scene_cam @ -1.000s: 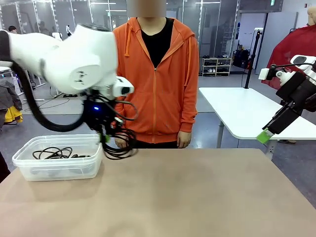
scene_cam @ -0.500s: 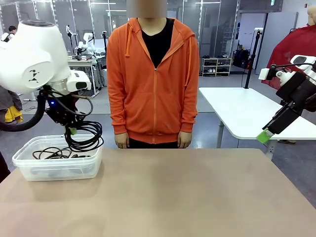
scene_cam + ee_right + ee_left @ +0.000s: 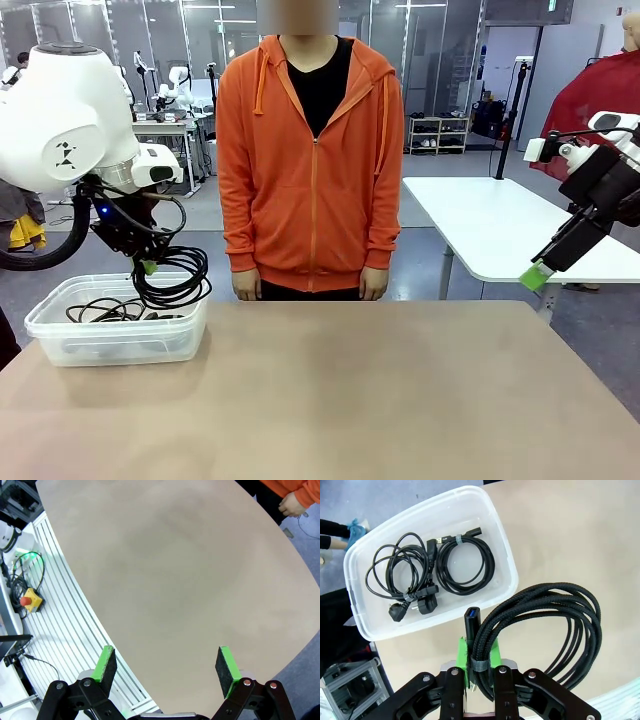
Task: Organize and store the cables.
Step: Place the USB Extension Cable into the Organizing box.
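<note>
My left gripper (image 3: 148,266) (image 3: 479,655) is shut on a braided black cable coil (image 3: 175,285) (image 3: 545,630), which hangs above the right end of a clear plastic bin (image 3: 55,330) (image 3: 507,565). A blue USB plug (image 3: 471,622) sticks up beside the green pads. Inside the bin lie two coiled black cables (image 3: 467,565) (image 3: 395,577) (image 3: 105,311) with plugs. My right gripper (image 3: 537,275) (image 3: 167,666) is open, raised off the table's right side with nothing between its fingers.
A person in an orange hoodie (image 3: 310,150) stands at the far edge of the brown table (image 3: 350,400), hands at their sides. A white table (image 3: 500,225) stands behind at the right. A yellow emergency-stop button (image 3: 30,601) lies beside the table.
My left arm swung from the table's middle-left over to the bin, carrying the coil with it, and has nearly stopped there. The right arm stayed still.
</note>
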